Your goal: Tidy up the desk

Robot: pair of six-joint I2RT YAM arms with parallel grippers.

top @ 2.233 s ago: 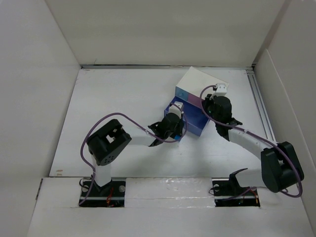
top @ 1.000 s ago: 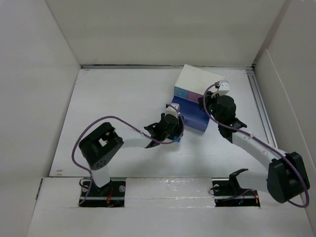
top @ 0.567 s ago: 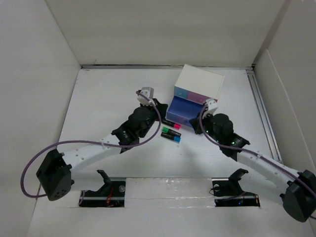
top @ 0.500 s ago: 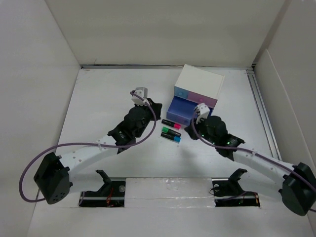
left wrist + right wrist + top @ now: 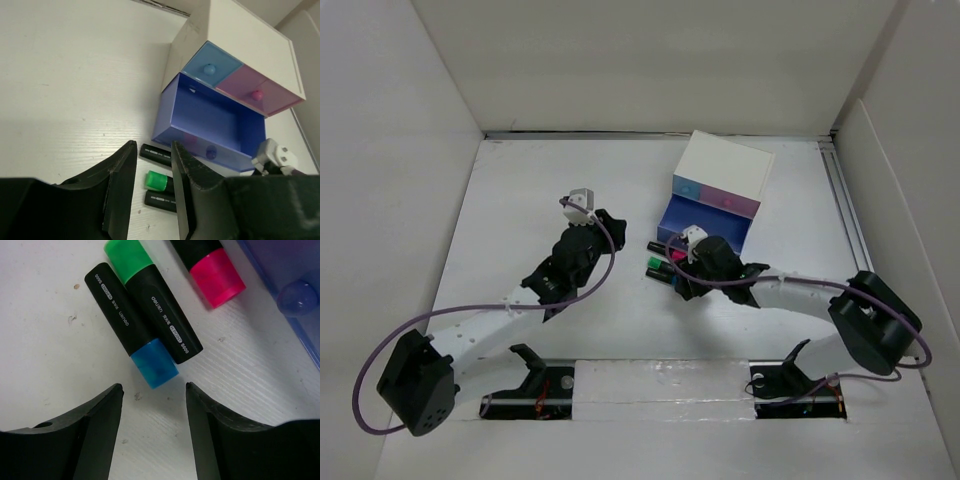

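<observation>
You're looking down on the large flat matte-white desk (image 5: 520, 200), walled by white panels, with both arms reaching across it from the near edge. Toward its far right stands a small white box (image 5: 250, 45) with a light blue drawer (image 5: 210, 67) and a pink drawer (image 5: 255, 92) shut side by side in its upper row. Below them a wide dark blue drawer (image 5: 210, 120) stands pulled out toward you. Just in front of that open drawer three black-bodied highlighters lie flat on the desk, roughly parallel. The pink-capped highlighter (image 5: 215, 275) is nearest the drawer front. The green-capped highlighter (image 5: 160, 310) lies a little apart from it. The blue-capped highlighter (image 5: 119, 310) is pressed against the green one's side, with its cap at the opposite end. Your right gripper (image 5: 153, 387) is over this group. Its fingers are spread wide and hold nothing, one on either side of the bare desk just beyond the blue cap. Whether they touch the surface you cannot tell from these views. Your left gripper (image 5: 153, 150) sits left of the highlighters, well clear of the box and aimed toward it. Its fingers are parted by a narrow gap with nothing between them, and through that gap the wrist view shows the highlighters.
</observation>
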